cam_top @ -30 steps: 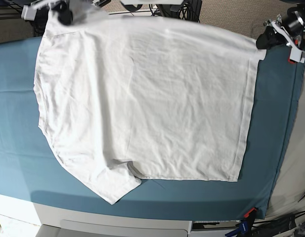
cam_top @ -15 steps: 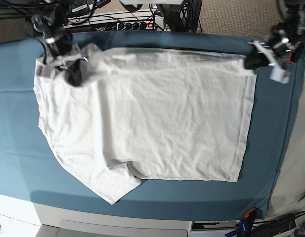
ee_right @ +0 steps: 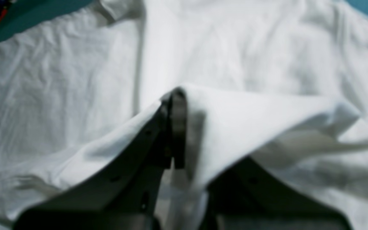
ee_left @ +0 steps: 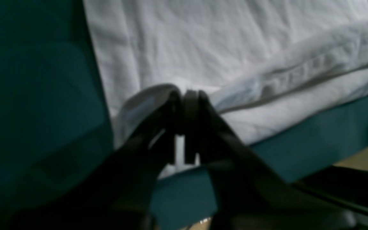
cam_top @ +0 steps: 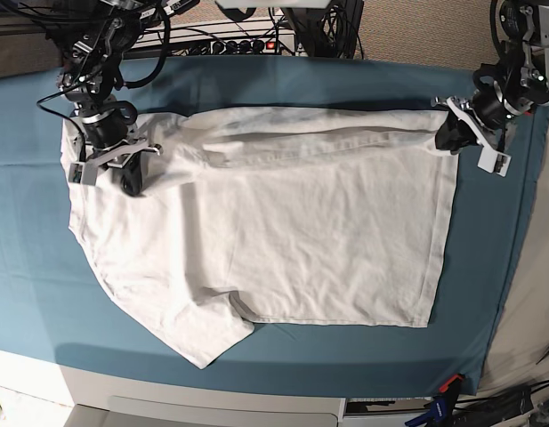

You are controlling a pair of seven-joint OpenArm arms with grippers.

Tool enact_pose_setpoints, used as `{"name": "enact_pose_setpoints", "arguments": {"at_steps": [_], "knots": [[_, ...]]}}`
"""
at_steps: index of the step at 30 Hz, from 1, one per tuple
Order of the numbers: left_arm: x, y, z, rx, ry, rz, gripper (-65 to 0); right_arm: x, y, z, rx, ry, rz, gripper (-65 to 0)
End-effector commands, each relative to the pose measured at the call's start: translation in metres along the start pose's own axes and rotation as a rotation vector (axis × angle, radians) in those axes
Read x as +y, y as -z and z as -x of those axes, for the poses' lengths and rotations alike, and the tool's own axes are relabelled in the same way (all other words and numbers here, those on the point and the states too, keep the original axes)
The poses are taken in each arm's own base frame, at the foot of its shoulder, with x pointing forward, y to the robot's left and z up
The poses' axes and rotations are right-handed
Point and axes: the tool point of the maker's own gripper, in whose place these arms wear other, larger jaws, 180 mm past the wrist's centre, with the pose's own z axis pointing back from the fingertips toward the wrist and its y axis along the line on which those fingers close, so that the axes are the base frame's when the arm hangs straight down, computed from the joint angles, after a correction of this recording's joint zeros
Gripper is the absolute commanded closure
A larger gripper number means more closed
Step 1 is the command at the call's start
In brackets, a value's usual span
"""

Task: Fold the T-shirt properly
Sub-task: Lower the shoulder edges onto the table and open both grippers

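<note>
On teal table cloth (cam_top: 256, 80): plain white thin cotton T-shirt (cam_top: 283, 231), long axis left-right. Left gripper (cam_top: 449, 135) pinches far hem corner; right gripper (cam_top: 132, 173) pinches far shoulder edge. You hold far edge; near edge lies toward camera, so fold runs that way.

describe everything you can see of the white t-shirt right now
The T-shirt is plain white, thin, wrinkled cotton-like fabric with hemmed edges, lying mostly flat on the teal table cloth. One short sleeve points toward the near edge. Its far edge is folded partway over the body in a loose roll. The right gripper pinches one end of that edge, the left gripper the other, both shut on fabric.
</note>
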Motion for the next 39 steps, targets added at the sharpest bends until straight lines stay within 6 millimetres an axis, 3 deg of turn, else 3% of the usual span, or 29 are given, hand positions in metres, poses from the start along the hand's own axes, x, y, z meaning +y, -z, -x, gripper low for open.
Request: {"name": "enact_pose_setpoints", "arguments": {"at_steps": [1, 12, 13, 15, 17, 18, 19, 22, 27, 33, 39], "knots": [[0.001, -0.004, -0.014, -0.047, 0.025, -0.003, 0.0, 0.001, 0.000, -0.013, -0.054, -0.001, -0.011, 0.0], [0.002, -0.004, -0.030, -0.129, 0.038, -0.013, 0.0, -0.003, 0.002, -0.005, -0.033, 0.011, -0.004, 0.0], [0.004, -0.004, -0.031, -0.132, 0.047, -0.021, -3.6, -0.003, 0.002, -0.004, -0.029, 0.011, -0.004, 0.0], [0.007, -0.005, -0.034, -0.147, 0.069, -0.039, -20.0, -0.004, 0.001, -0.004, -0.028, 0.010, -0.003, -0.4], [0.011, -0.005, -0.036, -0.158, 0.096, -0.064, -32.3, -0.008, 0.000, -0.005, -0.033, 0.014, 0.010, -20.2], [0.013, -0.005, -0.036, -0.152, 0.115, -0.080, -35.4, -0.013, -0.002, -0.007, -0.040, 0.017, 0.024, -27.3], [0.017, -0.005, -0.035, -0.144, 0.132, -0.097, -36.6, -0.020, -0.005, -0.010, -0.055, 0.022, 0.042, -29.6], [0.024, -0.007, -0.031, -0.114, 0.158, -0.132, -36.5, -0.047, -0.022, -0.025, -0.113, 0.063, 0.110, -29.5], [0.034, -0.013, -0.012, 0.007, 0.128, -0.146, -36.5, -0.097, -0.070, -0.040, -0.175, 0.185, 0.225, -29.5], [0.037, -0.026, -0.006, 0.015, 0.065, -0.120, -36.5, -0.135, -0.116, -0.011, -0.113, 0.268, 0.355, -29.5], [0.033, -0.030, 0.010, 0.053, 0.066, -0.101, -36.5, -0.145, -0.108, 0.021, -0.082, 0.404, 0.345, -29.5]]}}
